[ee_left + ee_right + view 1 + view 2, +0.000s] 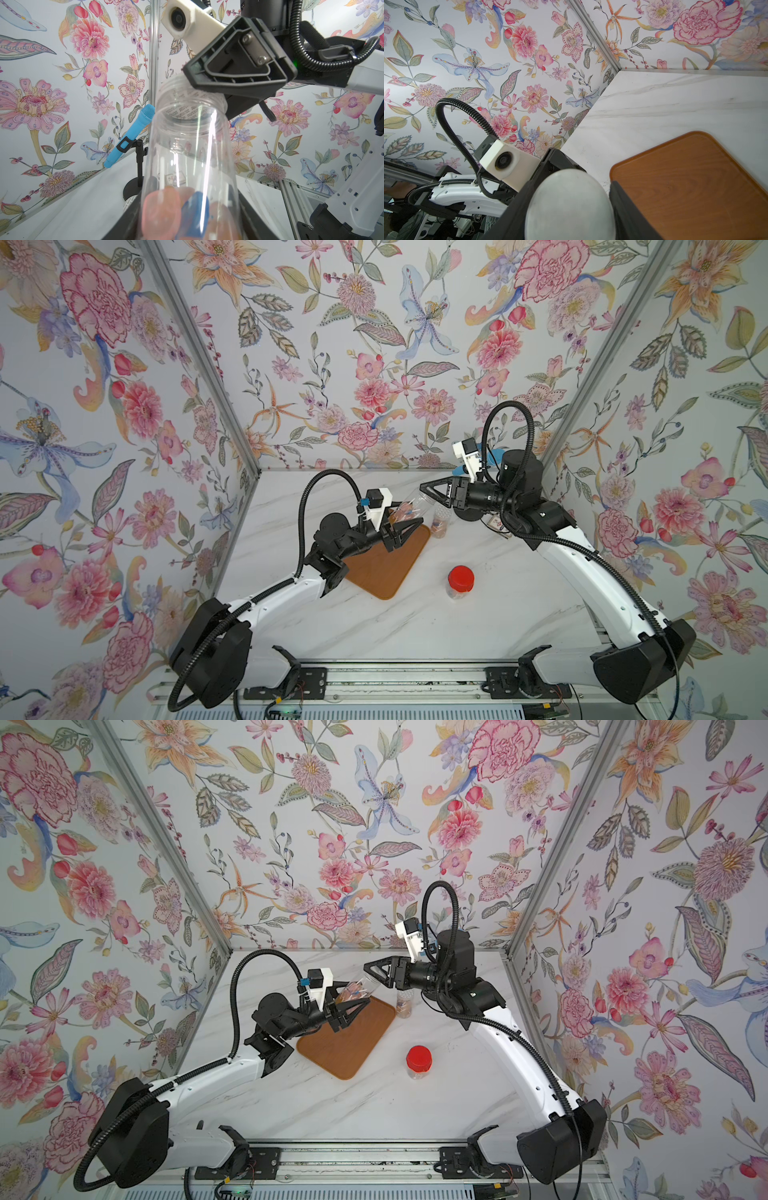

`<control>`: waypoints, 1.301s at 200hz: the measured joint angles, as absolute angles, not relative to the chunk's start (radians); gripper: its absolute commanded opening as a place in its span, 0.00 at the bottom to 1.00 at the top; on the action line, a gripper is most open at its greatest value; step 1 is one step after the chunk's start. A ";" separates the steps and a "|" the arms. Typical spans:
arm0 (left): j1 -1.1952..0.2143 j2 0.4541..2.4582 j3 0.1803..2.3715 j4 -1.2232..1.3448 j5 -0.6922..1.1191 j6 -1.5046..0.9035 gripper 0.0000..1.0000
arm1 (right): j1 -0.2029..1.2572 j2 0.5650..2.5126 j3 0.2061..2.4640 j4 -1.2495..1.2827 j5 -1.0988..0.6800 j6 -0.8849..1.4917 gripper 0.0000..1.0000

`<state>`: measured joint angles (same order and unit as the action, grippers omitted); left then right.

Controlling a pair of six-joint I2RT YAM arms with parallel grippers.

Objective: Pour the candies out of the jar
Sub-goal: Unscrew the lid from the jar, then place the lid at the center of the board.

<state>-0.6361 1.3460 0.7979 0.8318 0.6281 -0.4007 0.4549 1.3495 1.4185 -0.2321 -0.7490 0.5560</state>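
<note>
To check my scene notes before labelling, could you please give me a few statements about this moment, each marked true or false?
1. The left gripper holds a clear jar with the candies inside. True.
2. The candies lie poured out on the brown tray. False: none show on the tray; they are in the jar.
3. The right gripper is closed on the jar's pale cap. True.
4. The red-lidded jar stands on the tray. False: it stands on the table, apart from the tray.
5. A blue microphone sits on a stand. True.
</note>
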 measured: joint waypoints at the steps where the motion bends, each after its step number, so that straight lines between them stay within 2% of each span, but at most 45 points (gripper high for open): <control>1: -0.636 1.346 0.798 0.832 0.628 -0.401 0.00 | 0.455 1.350 1.420 -0.234 -0.749 0.555 0.49; 104: -0.642 1.340 0.798 0.839 0.632 -0.382 0.00 | 0.449 1.353 1.483 -0.348 -0.740 0.465 0.46; 204: -0.641 1.333 0.775 0.801 0.621 -0.374 0.00 | 0.463 1.352 1.501 -0.355 -0.537 0.291 0.46; 232: -0.640 1.315 0.737 0.801 0.604 -0.374 0.00 | 0.431 1.312 1.417 -0.350 -0.456 0.290 0.48; 260: -0.622 1.271 0.669 0.801 0.557 -0.374 0.00 | 0.406 1.235 1.237 -0.347 -0.312 0.284 0.49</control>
<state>-0.6216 1.2713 0.6689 0.8005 0.5571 -0.3744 0.4057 1.2350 1.2373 -0.3473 -0.3119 0.2844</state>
